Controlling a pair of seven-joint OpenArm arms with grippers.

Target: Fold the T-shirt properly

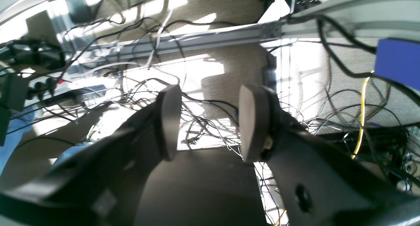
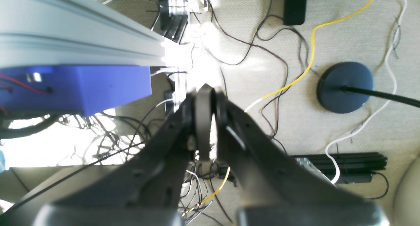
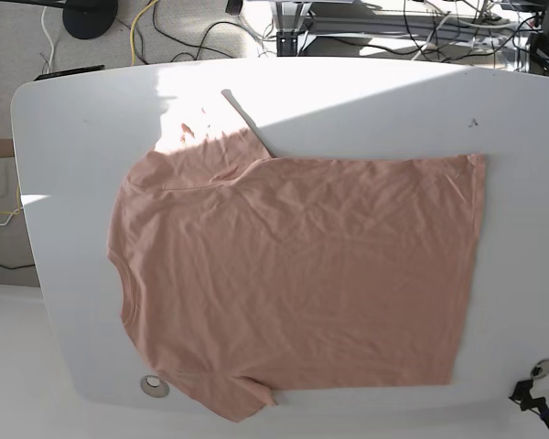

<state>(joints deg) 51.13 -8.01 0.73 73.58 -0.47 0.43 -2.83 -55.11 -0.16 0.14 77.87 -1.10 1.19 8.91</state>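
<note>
Left wrist view: the left gripper (image 1: pixel 210 122) has its two dark, matte fingers (image 1: pixel 169 121) partly open, with nothing between them. The flat oval pads are smooth and grey. Behind them lies beige woven carpet (image 1: pixel 229 71) crossed by a tangle of thin black cables (image 1: pixel 203 121), one yellow cable (image 1: pixel 362 111), a ribbed aluminium rail (image 1: pixel 210 38) and the corner of a blue box (image 1: pixel 398 61). The T-shirt does not appear in this view.

Right wrist view: the right gripper (image 2: pixel 205 121) has its dark fingers (image 2: pixel 203 114) pressed together, pad against pad, with nothing visible between them. Below are the same beige carpet (image 2: pixel 344 32), a yellow cable (image 2: pixel 311 52), a white cable (image 2: pixel 390 78), a round dark stand base (image 2: pixel 344 86), a pale aluminium beam (image 2: pixel 75 32) and a blue plastic box (image 2: pixel 82 88). The T-shirt is not in this view either.

Base view: the T-shirt (image 3: pixel 302 274) lies spread flat on the white, smooth, rounded-corner desk (image 3: pixel 64 183). It is salmon pink, plain on the upturned side and finely wrinkled throughout. The neckline is at the view's left, the hem at the right. One sleeve points to the far edge, partly in bright sunlight; the other reaches the near edge of the desk. Neither gripper appears in this view.
</note>
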